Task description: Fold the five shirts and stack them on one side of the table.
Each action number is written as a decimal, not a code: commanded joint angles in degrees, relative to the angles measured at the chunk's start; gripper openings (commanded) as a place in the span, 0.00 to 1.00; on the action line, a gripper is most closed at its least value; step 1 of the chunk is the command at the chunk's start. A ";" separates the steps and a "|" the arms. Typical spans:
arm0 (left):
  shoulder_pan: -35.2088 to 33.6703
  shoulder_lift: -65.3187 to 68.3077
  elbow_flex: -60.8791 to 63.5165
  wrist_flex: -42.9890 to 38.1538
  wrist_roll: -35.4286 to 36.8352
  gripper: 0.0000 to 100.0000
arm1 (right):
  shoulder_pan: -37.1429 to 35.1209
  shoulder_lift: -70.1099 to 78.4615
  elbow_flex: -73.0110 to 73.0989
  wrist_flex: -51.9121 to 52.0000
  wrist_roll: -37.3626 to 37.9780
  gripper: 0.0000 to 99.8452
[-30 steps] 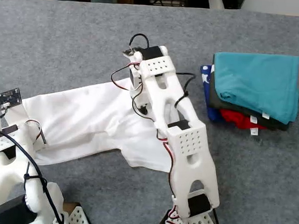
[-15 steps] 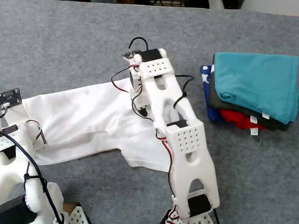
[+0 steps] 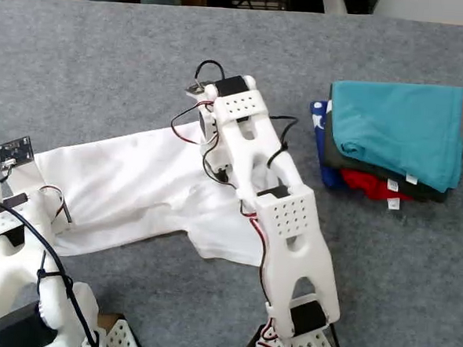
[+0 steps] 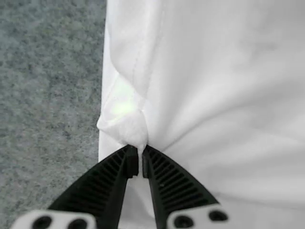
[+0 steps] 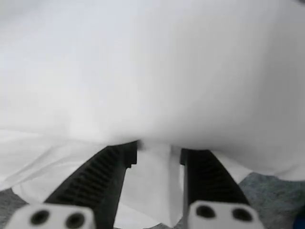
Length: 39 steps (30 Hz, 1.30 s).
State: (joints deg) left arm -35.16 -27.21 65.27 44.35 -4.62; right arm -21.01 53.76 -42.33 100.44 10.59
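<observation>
Fabric from the white shirt (image 4: 214,71) is bunched in the left gripper (image 4: 140,160), whose fingers are pressed almost together on a small knot of cloth at the shirt's edge. Grey tabletop (image 4: 47,71) lies just beside that pinch. The right gripper (image 5: 158,151) has its fingers spread, with white cloth draped just past the tips and nothing clamped between them, as far as I can tell.

Outward from both grippers, the shirt lies as a long, loosely flattened band running from one arm to the other, with a flap hanging out toward the right arm's base. It looks part-way through a fold, not finished (wrinkles show near its middle).

Well apart from the right gripper, on the side away from the left arm, sits the stack (image 3: 395,140). It has a teal shirt (image 3: 399,125) on top, with a dark one, a red one and a blue patterned one showing at the edges beneath.

By my reading, four of the five shirts are folded and piled. Only the white one is left: its fold has to be completed, then it must be carried over and set on the stack.
</observation>
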 commanded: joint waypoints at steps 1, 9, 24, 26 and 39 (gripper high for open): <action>-0.22 -1.05 0.13 -0.70 -0.26 0.03 | -0.44 -0.22 -0.84 0.44 0.53 0.05; -0.22 -0.97 0.13 -0.70 -0.26 0.03 | -0.26 -1.80 -0.40 0.70 0.53 0.05; -0.22 -0.97 0.13 -0.70 -0.26 0.03 | 4.31 -26.15 26.15 0.26 5.01 0.05; -0.22 -0.97 0.13 -0.70 -0.26 0.03 | 4.31 -31.78 32.57 -2.20 5.10 0.05; 0.04 -1.14 -0.04 -0.18 -0.26 0.03 | 4.31 -53.49 62.64 -20.31 7.91 0.03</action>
State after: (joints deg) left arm -35.16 -27.21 65.27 44.35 -4.62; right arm -17.49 5.76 15.60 84.35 17.80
